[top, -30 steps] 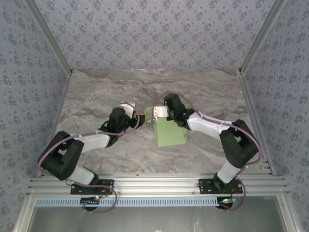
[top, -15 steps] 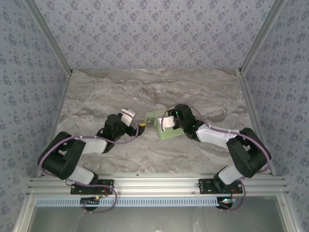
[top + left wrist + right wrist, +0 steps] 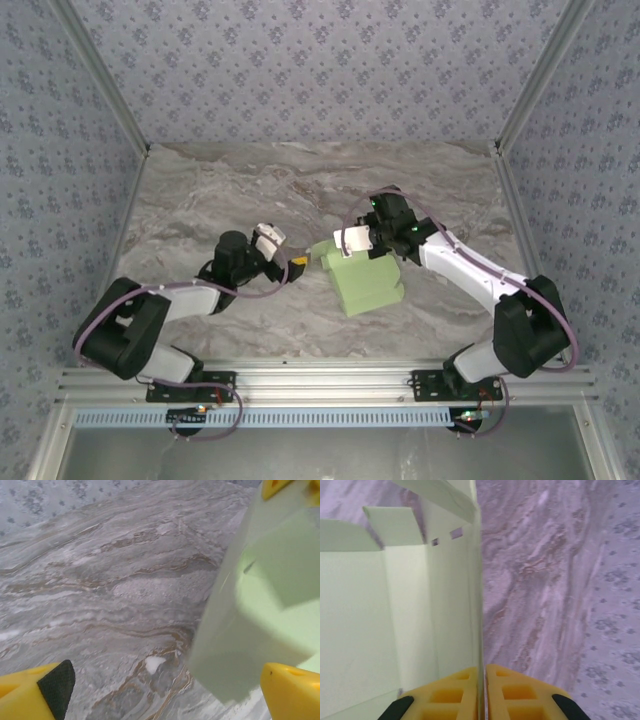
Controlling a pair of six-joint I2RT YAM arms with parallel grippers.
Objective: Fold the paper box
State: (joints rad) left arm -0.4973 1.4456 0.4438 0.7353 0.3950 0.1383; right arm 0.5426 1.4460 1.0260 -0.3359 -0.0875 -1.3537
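The paper box (image 3: 368,282) is pale green card, standing partly formed on the marble table (image 3: 200,200) at its middle. My right gripper (image 3: 351,244) reaches over the box's far end. In the right wrist view the right gripper (image 3: 484,692) is shut on the thin side wall of the paper box (image 3: 395,610), whose open inside and end flaps lie to the left. My left gripper (image 3: 285,253) is open just left of the box, touching nothing. In the left wrist view its yellow fingertips (image 3: 30,692) stand wide apart, and the paper box (image 3: 260,610) hangs at the right.
Patterned walls enclose the table on three sides, with metal rails (image 3: 115,230) along the left and right edges. Bare marble (image 3: 110,580) spreads left of and beyond the box. The aluminium base rail (image 3: 320,385) runs across the near edge.
My left gripper opened wide and moved a little toward the near edge. My right gripper swung the box, which now lies more to the right and nearer.
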